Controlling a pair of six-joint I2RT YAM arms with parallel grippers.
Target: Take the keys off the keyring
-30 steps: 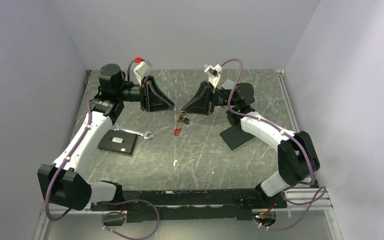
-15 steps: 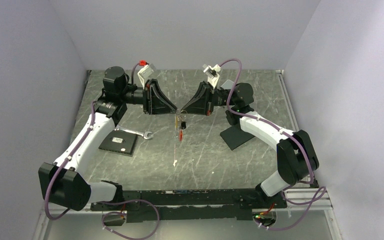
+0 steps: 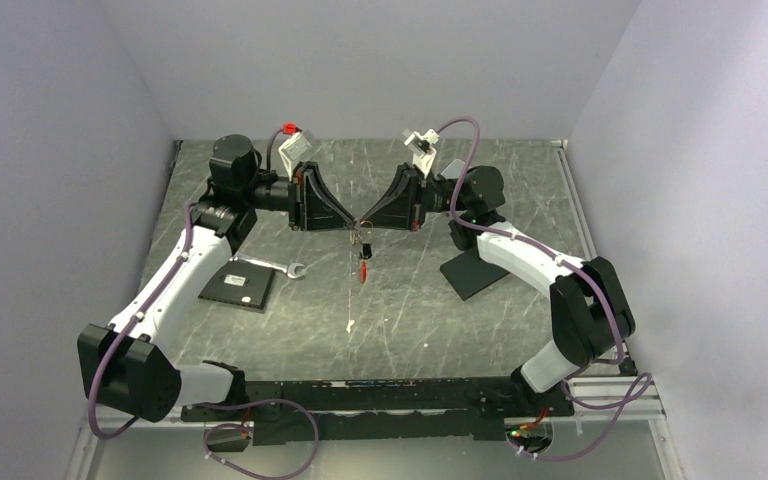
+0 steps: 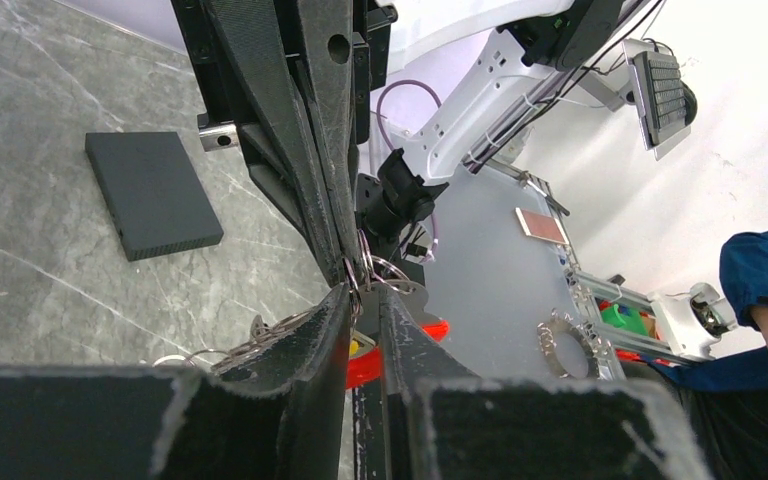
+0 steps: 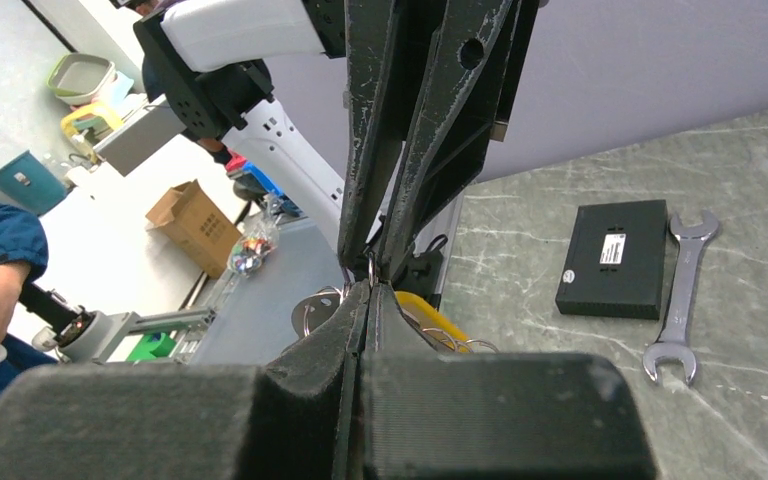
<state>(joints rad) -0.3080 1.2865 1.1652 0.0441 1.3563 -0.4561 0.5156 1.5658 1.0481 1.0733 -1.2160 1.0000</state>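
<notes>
My left gripper and right gripper meet tip to tip in the air above the table's middle. The keys hang in a small bunch just below the tips, with the red strip dangling under them. In the left wrist view my left gripper is closed to a narrow gap on the keyring, with a silvery key and the red strip behind. In the right wrist view my right gripper is shut tight on the keyring; a silvery key hangs to the left.
A black box and a silver wrench lie on the table at the left. A dark flat pad lies at the right. A thin pale line with a white spot marks the table top at the middle front.
My left gripper has moved right until its tips meet the right gripper's. The bunch has swung and the red strip now hangs straight down.
</notes>
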